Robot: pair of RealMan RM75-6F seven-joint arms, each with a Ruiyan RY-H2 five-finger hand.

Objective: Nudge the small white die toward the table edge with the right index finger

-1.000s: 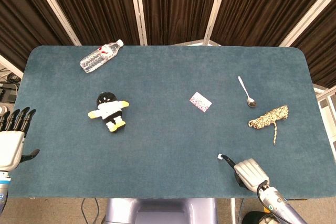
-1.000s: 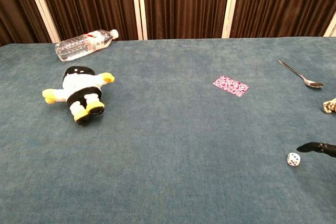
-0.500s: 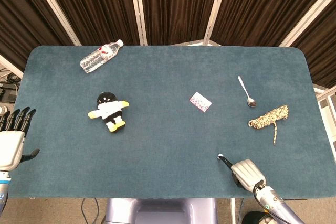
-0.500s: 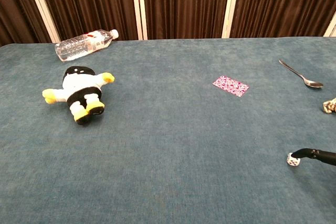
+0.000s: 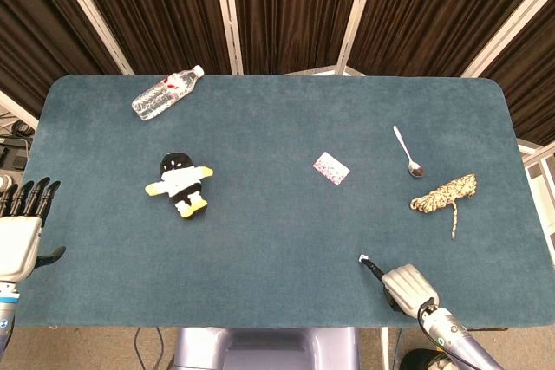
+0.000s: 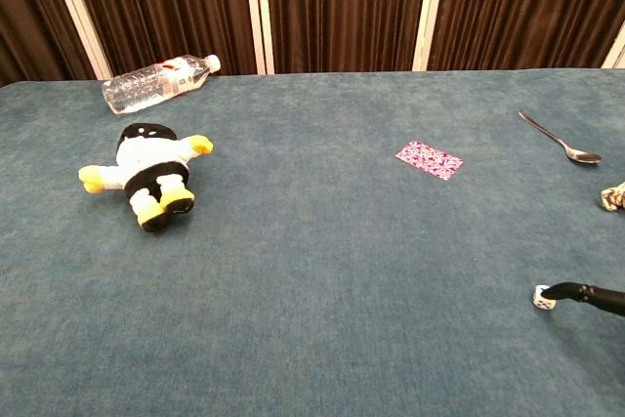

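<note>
The small white die [image 5: 362, 258] lies near the table's front edge, right of centre; the chest view shows it as the die [image 6: 541, 300] low at the right. My right hand [image 5: 411, 288] hovers over the front edge with one dark finger stretched out and the rest curled in. That fingertip [image 6: 560, 291] rests on the die's top and partly covers it. My left hand [image 5: 21, 223] hangs off the table's left end, fingers spread and holding nothing.
A plush penguin [image 5: 180, 183] and a water bottle [image 5: 166, 93] lie on the left half. A patterned card [image 5: 331, 168] sits mid-table, with a spoon [image 5: 408, 152] and a coiled rope [image 5: 445, 194] at the right. The blue table's front edge [image 5: 286, 324] runs just below the die.
The right fingertip came down from behind the die onto its top. The hand drew back slightly toward the front edge, and the die shifted very little. The left hand stayed put.
</note>
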